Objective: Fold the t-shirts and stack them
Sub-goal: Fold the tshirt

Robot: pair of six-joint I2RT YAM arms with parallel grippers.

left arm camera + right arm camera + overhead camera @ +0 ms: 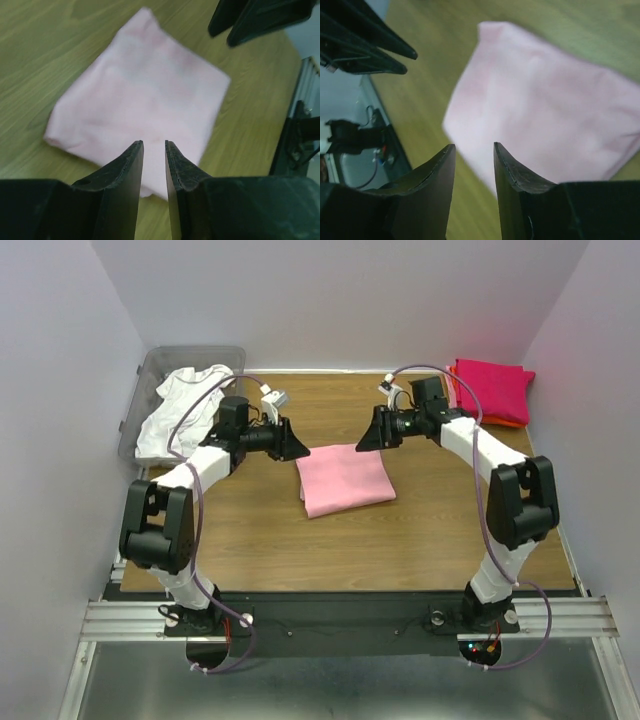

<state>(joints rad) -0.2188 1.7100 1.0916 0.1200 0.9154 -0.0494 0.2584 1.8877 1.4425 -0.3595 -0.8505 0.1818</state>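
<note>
A light pink t-shirt (344,478) lies folded into a flat rectangle in the middle of the table. It also shows in the left wrist view (145,90) and the right wrist view (545,105). My left gripper (297,445) hovers at its far left corner, open a little and empty (154,145). My right gripper (366,438) hovers at its far right corner, open a little and empty (474,147). A white t-shirt (180,410) lies crumpled in the bin. A magenta folded tee (492,388) lies on an orange one (505,421) at the far right.
A clear grey plastic bin (150,375) stands at the far left corner. Grey walls close the table on three sides. The wooden tabletop (400,540) ends at a metal rail by the arm bases.
</note>
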